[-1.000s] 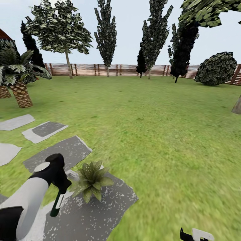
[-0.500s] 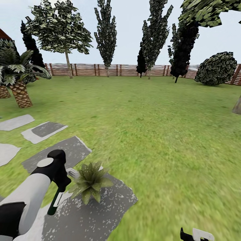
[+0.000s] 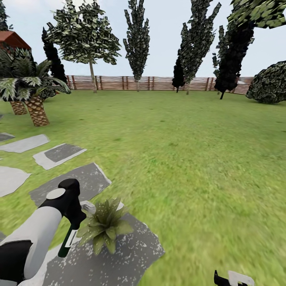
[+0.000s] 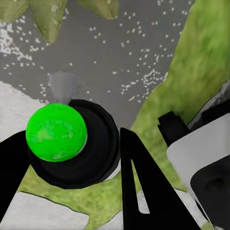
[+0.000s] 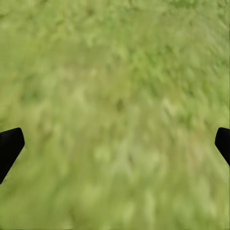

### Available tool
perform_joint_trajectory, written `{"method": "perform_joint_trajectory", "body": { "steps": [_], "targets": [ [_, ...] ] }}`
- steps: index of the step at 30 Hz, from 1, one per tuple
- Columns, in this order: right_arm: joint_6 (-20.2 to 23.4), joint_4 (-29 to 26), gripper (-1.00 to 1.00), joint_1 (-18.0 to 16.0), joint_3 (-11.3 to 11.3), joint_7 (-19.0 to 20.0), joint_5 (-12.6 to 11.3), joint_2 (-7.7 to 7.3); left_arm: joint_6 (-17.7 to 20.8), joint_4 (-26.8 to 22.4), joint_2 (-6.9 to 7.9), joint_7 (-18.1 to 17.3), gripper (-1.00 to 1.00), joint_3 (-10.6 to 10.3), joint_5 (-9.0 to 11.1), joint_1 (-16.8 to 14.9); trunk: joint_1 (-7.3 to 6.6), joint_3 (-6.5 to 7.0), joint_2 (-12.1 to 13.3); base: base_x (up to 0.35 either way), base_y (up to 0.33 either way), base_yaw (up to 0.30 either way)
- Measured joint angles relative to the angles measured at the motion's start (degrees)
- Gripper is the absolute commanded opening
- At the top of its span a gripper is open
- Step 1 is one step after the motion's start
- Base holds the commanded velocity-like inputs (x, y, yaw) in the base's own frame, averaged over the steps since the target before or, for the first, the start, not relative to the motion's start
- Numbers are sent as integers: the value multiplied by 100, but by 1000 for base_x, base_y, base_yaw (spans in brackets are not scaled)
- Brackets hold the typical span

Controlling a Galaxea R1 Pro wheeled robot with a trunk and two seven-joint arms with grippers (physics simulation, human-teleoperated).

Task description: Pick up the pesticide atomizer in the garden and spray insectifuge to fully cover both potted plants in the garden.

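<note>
1. In the left wrist view the left gripper (image 4: 72, 158) has its two black fingers (image 4: 143, 191) closed on the pesticide atomizer (image 4: 72, 148), seen end-on at lower left of the frame as a round black body with a bright green cap and a pale grey nozzle pointing up the frame.
2. The head view gives the side-on shape instead: at lower left of the frame the left gripper (image 3: 73, 220) holds the atomizer (image 3: 66, 243) as a slim dark green bottle with a white strip, hanging below the black wrist and tilted down toward the lower left.
3. In the right wrist view the right gripper (image 5: 115, 143) has its black fingertips (image 5: 9, 148) at the far left and right edges of the frame, jaws wide apart with only blurred grass (image 5: 115, 96) between them.
4. The head view shows of that arm just a black and white piece at the bottom right edge (image 3: 234, 278).
5. Just right of the atomizer in the head view sits a potted plant (image 3: 104, 226), a low rosette of pointed green leaves on a dark, white-speckled stepping stone (image 3: 119, 258).
6. The left wrist view shows its leaf tips (image 4: 48, 19) at the top left of the frame, over the same speckled stone (image 4: 129, 52).
7. Farther out, the head view has more grey stones (image 3: 59, 155) at left, a palm plant (image 3: 29, 87) at upper left, trees (image 3: 137, 39) and a brown slatted fence (image 3: 159, 83) across the top.
</note>
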Motion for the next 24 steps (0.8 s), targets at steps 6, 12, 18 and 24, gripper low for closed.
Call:
{"method": "perform_joint_trajectory", "body": {
  "steps": [6, 12, 18, 24],
  "targets": [
    [0, -1, 100, 1, 0, 0, 1, 0, -454, 18, -68, 0, -100, -5, -24, 95, 0, 0, 0, 244, -165, 90],
    [-1, -1, 100, 1, 0, -1, 2, -1, -494, 20, -145, 0, -100, -18, -43, 97, 1, 0, 0, 215, -190, 3],
    [-1, 0, 100, -1, 1, -1, 2, 7, -497, 11, -144, -1, -100, -18, -44, 90, 3, 0, 0, 3, -268, 169],
    [-1, 0, 100, 0, 0, 0, 2, 9, -495, 11, -140, 0, -100, -24, -52, 89, 5, 0, 0, -177, -247, 275]
  ]
}}
